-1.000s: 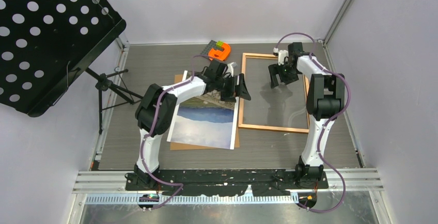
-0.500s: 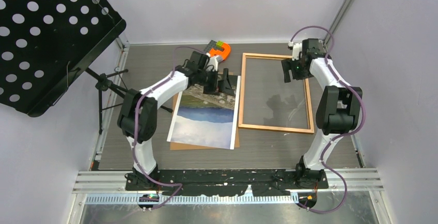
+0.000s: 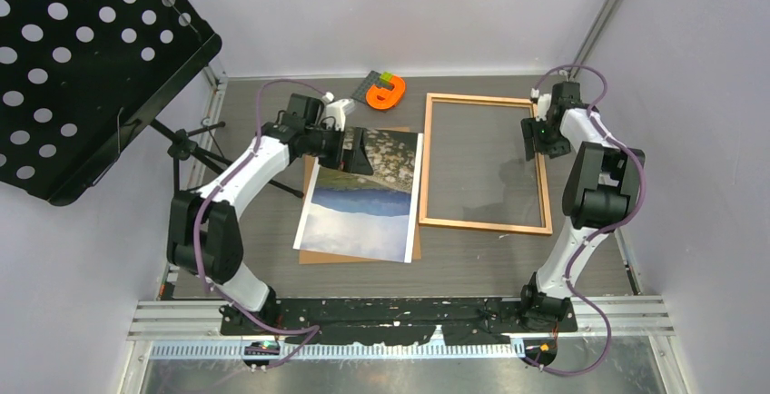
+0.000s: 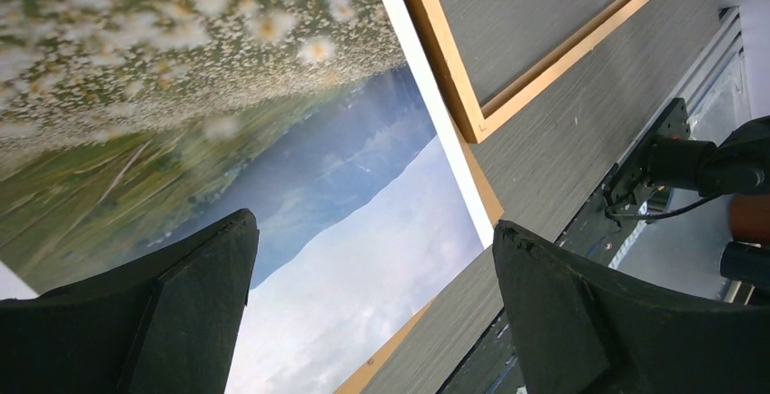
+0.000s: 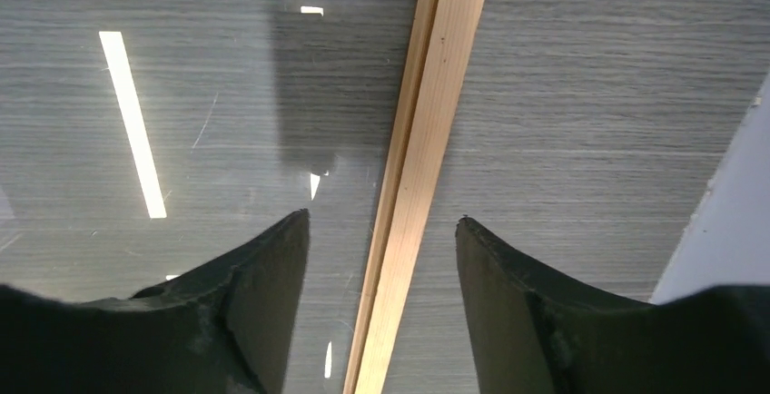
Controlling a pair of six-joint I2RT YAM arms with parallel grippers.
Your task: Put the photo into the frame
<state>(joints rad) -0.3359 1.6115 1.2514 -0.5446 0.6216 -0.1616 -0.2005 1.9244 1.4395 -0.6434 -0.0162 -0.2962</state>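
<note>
Top external view shows the photo (image 3: pixel 363 196) lying face up on a brown board (image 3: pixel 356 256), which peeks out along its near and right edges; the flowery end lies toward the back wall and the sky end toward the arms. The frame (image 3: pixel 424 160) lies flat on the grey table (image 3: pixel 472 258) just to the right of the photo, with a clear sheet (image 3: pixel 481 153) inside it, so the photo is outside the frame. The left gripper (image 3: pixel 357 152) hangs over the far left part of the photo. In the left wrist view its fingers (image 4: pixel 182 308) stand wide apart with nothing between them, and the photo (image 4: pixel 227 94) and a corner of the frame (image 4: pixel 479 126) show below. The right gripper (image 3: pixel 530 142) is over the frame's right rail, toward its far end. In the right wrist view its fingers (image 5: pixel 263 276) are partly spread, one on each side of the rail (image 5: pixel 436 94), gripping nothing; whether they touch it cannot be told. At the back of the table sit an orange piece (image 3: pixel 389 93) and a small grey plate (image 3: pixel 370 83), and a black perforated stand (image 3: pixel 82 58) fills the left side.
</note>
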